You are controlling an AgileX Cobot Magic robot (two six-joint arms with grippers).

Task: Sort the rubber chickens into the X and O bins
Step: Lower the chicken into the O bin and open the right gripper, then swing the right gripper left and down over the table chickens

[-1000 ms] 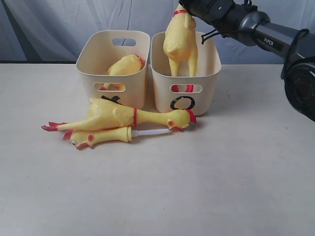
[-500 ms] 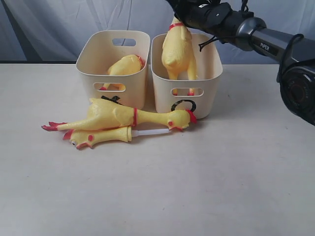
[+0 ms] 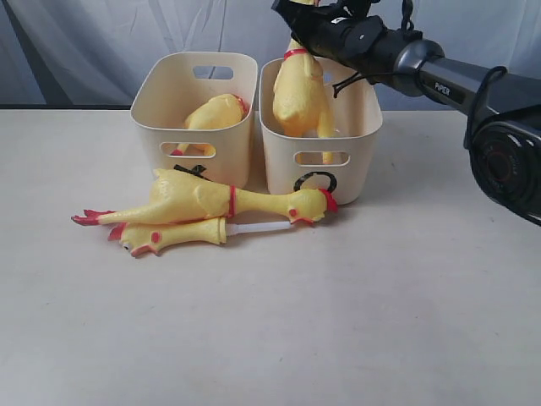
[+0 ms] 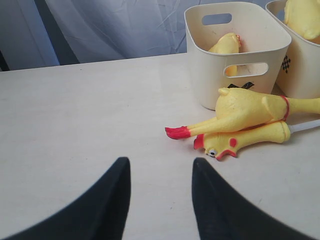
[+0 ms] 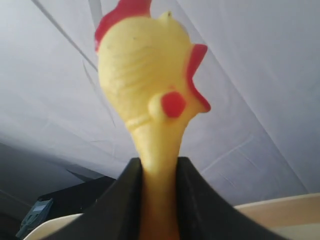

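My right gripper [image 3: 306,32] is shut on the neck of a large rubber chicken [image 3: 297,93]. That chicken hangs feet-down inside the O bin [image 3: 279,156]. In the right wrist view its red-combed head [image 5: 145,60] rises above the gripper [image 5: 160,164]. Another chicken [image 3: 215,112] lies in the X bin [image 3: 152,127]. In front of the bins a large red-collared chicken [image 3: 207,201] and a small chicken [image 3: 169,235] with a white stem lie on the table. My left gripper [image 4: 160,172] hovers open over bare table, short of those two chickens [image 4: 245,107].
The bins stand side by side at the back of a pale table [image 3: 338,321], against a grey curtain [image 3: 84,42]. The right arm [image 3: 448,72] reaches in from the right above the O bin.
The right arm has swung left and lowered the held chicken deeper into the O bin. The left gripper and the other chickens have not moved.
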